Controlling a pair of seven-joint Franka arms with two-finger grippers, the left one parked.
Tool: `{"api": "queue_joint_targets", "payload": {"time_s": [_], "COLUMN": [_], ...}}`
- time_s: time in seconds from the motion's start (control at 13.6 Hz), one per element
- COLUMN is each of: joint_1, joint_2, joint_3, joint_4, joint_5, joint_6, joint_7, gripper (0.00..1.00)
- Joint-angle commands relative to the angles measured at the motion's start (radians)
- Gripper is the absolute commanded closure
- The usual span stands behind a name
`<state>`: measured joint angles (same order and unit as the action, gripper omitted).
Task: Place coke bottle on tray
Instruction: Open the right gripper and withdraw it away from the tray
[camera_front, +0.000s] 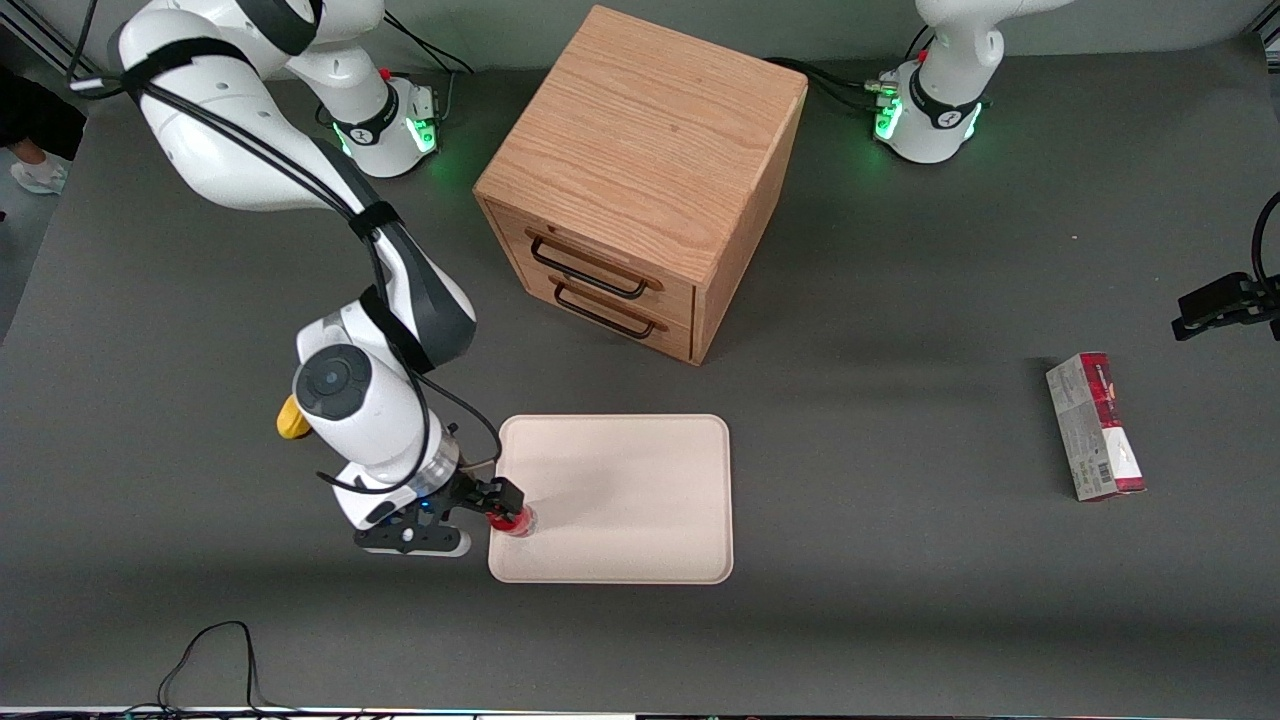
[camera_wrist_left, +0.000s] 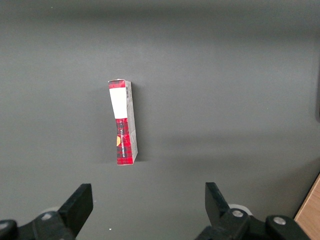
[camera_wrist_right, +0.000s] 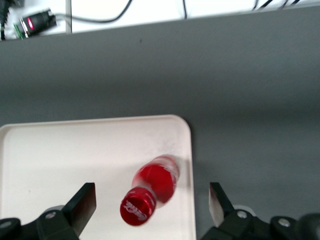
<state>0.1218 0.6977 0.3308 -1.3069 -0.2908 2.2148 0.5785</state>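
The coke bottle (camera_front: 513, 520) is small and red with a red cap. It stands on the pale cream tray (camera_front: 620, 480), close to the rim at the corner nearest the working arm and the front camera. In the right wrist view the bottle (camera_wrist_right: 150, 192) stands upright, cap toward the camera, on the tray (camera_wrist_right: 75, 155). My right gripper (camera_front: 495, 515) hovers over that corner. Its fingers are open and stand wide apart on either side of the bottle (camera_wrist_right: 151, 205), with a gap to it on both sides.
A wooden drawer cabinet (camera_front: 640, 180) stands farther from the front camera than the tray. A yellow lump (camera_front: 289, 417) lies beside my wrist. A red-and-grey carton (camera_front: 1095, 425) lies toward the parked arm's end, also in the left wrist view (camera_wrist_left: 124, 122). Cables (camera_front: 210, 650) run along the table's front edge.
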Motion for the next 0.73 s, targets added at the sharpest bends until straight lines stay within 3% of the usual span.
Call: {"api": "queue_joint_targets", "payload": {"time_s": [0.0,0.22,0.44,0.66], "joint_1": [0.004,0.009,0.009,0.009], "joint_2": [-0.162,-0.363,-0.571,-0.687], "joint_3": [-0.057,-0.182,-0.327,-0.397], "joint_4": [-0.064,-0.242,-0.36,-0.368], "joint_5": [-0.001,0.089,0.252,0.294], "joint_6": [-0.157,-0.218,-0.317,-0.469], "joint_7": [-0.125,-0.344,-0.633,-0.687], "gripper": [0.0,0.0,0.0,0.0]}}
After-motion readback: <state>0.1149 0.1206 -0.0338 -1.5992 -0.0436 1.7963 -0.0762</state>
